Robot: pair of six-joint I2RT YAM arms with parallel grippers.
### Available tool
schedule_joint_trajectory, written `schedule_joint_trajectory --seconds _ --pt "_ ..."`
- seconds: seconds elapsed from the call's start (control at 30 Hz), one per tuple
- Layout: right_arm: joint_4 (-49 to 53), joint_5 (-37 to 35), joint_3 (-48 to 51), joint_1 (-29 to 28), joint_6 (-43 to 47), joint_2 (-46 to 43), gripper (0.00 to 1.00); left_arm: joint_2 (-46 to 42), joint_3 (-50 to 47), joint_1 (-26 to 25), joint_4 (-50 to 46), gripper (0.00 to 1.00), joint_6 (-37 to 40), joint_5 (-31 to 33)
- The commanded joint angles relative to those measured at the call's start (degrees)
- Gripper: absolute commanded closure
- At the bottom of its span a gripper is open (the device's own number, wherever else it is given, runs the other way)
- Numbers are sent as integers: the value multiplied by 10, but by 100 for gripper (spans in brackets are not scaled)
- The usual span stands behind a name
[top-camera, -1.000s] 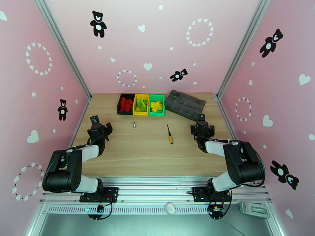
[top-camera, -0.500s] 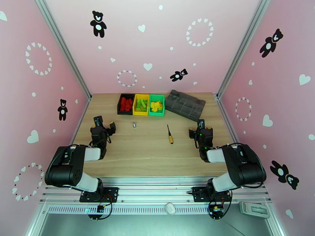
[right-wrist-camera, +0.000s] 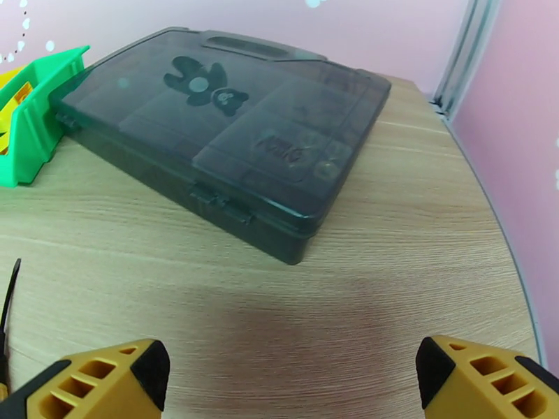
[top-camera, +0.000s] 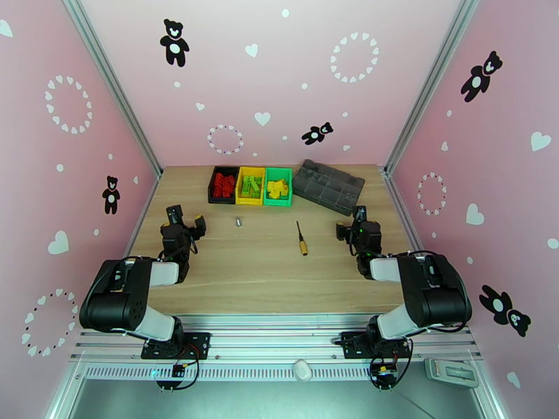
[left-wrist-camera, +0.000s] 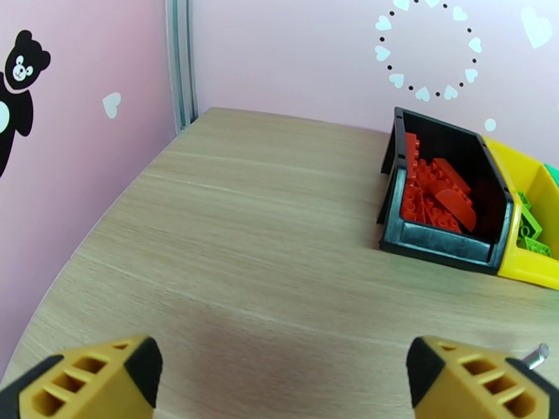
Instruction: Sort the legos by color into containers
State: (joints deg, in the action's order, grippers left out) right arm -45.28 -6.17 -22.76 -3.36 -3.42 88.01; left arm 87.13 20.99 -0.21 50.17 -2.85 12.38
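Wood-grain surface (top-camera: 265, 274), pink walls on three sides.

Landmark: yellow bin (top-camera: 250, 202), at the far side of the surface.

- Black bin (top-camera: 222, 201): touching the yellow bin on its left side.
- Green bin (top-camera: 277, 203): touching the yellow bin on its right side. The three bins stand in one row.
- Red legos (top-camera: 223, 184): piled inside the black bin, one bin left of the yellow bin.
- Green legos (top-camera: 251, 184): inside the yellow bin itself.
- Yellow legos (top-camera: 278, 188): inside the green bin, one bin right of the yellow bin.
- Case (top-camera: 328, 185): dark grey, see-through lid down, right of the yellow bin past the green bin, just beside that bin and skewed to the row.
- Screwdriver (top-camera: 301, 239): flat on the surface, nearer than the yellow bin and to its right, apart from it, orange handle at the near end.
- Metal piece (top-camera: 238, 221): small, grey, a little nearer than the yellow bin's left front corner, not touching.
- Left gripper (left-wrist-camera: 279, 361): well left of the yellow bin and nearer, over bare surface. Fingers wide apart, nothing between them.
- Right gripper (right-wrist-camera: 288, 364): well right of the yellow bin and nearer, facing the case. Fingers wide apart, nothing between them.
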Motion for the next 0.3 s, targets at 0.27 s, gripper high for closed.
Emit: schedule_joint_trajectory --seconds 0.27 --pt "10 55 -15 12 7 -1 1 3 0 -8 9 2 10 6"
